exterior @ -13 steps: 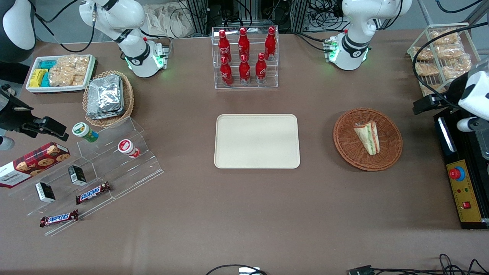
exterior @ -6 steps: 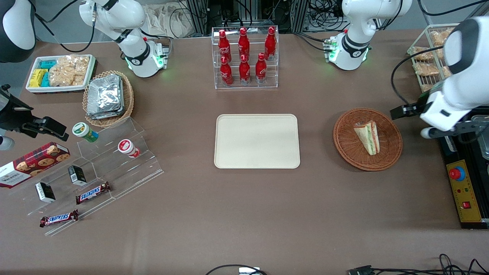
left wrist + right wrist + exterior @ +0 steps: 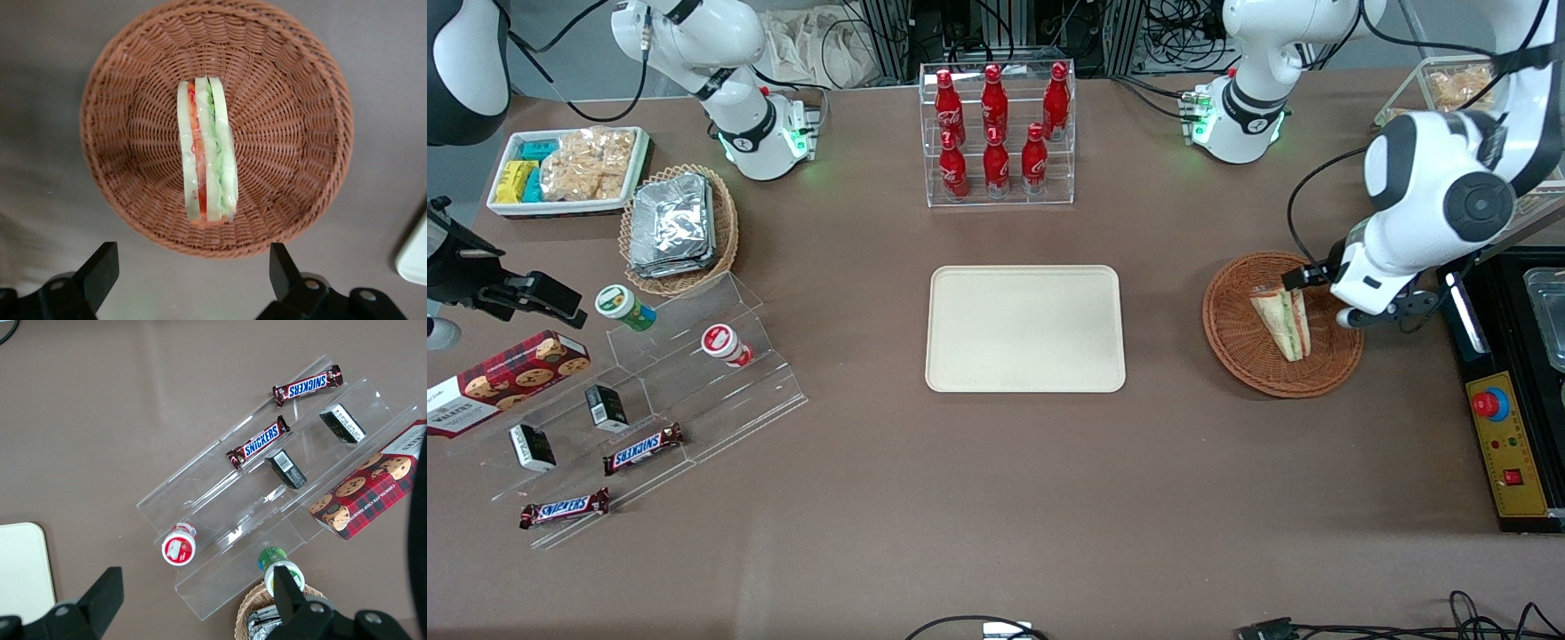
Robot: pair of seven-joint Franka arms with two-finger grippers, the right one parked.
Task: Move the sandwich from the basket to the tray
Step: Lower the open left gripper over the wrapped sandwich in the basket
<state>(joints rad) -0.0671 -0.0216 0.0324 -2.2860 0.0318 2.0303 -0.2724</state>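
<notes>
Sandwich (image 3: 1282, 320) in basket (image 3: 1232, 333); tool (image 3: 193, 280) above.

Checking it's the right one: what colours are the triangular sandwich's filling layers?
Red-orange and green between pale bread, clearest in the left wrist view.

The sandwich (image 3: 206, 155) stands on edge in the wicker basket (image 3: 303, 143), ahead of the gripper's (image 3: 193, 277) wide-spread fingers (image 3: 100, 270); the beige tray (image 3: 1024, 329) lies well apart.

Woven reddish-brown wicker basket (image 3: 280, 87), rough and ribbed; sandwich (image 3: 207, 160) in clear glossy film; gripper (image 3: 193, 280) above the basket, matt black plastic fingers (image 3: 100, 270) spread wide; smooth matt cream plastic tray (image 3: 1024, 328); matt brown tabletop (image 3: 960, 498)
</notes>
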